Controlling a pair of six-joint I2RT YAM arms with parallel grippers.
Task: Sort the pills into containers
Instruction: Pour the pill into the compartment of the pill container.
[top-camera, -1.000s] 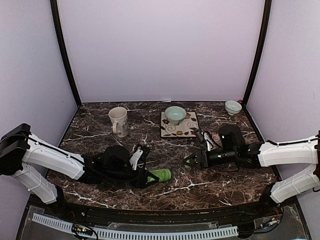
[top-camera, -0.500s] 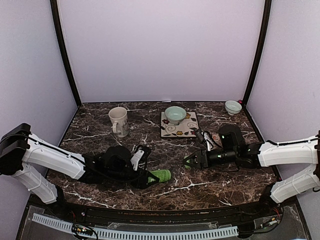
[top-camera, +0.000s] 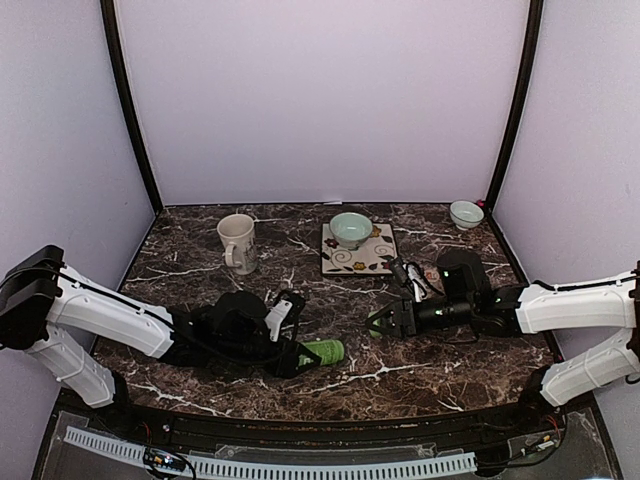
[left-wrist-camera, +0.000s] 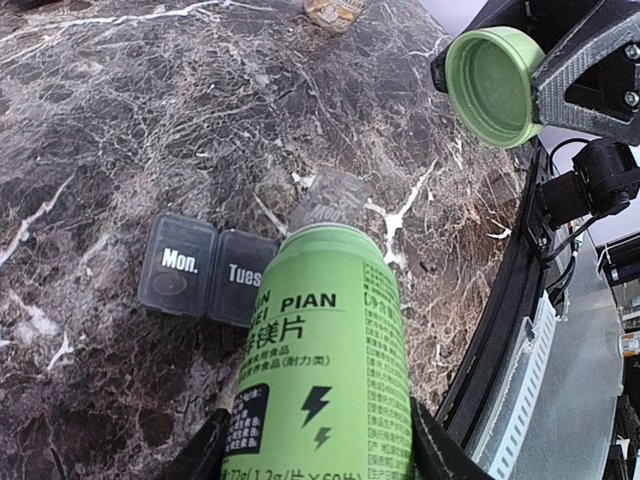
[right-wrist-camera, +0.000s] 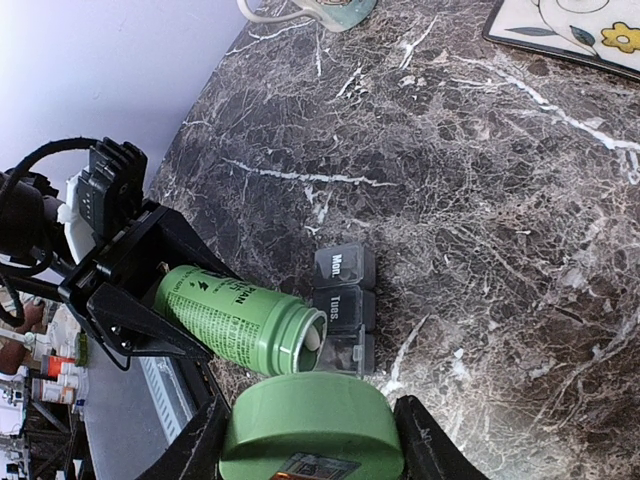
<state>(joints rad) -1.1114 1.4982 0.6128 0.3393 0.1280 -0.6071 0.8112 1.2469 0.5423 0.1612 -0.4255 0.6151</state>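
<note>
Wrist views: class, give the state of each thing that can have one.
green bottle, uncapped, tipped, mouth at the pill organizer, gripped by the left gripper
green cap, off, gripped by the right gripper
pill organizer, Mon. and Tues lids shut; third looks open

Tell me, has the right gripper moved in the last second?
No. The right gripper holds the same spot, just front-right of the patterned tile.

I'm working in a lab test booth: plain lilac panels (top-camera: 320, 100) are closing in a dark marble-patterned table (top-camera: 300, 255) on three sides, black posts (top-camera: 128, 110) are framing the corners, and a white slotted cable duct (top-camera: 270, 467) is running along the near edge.
</note>
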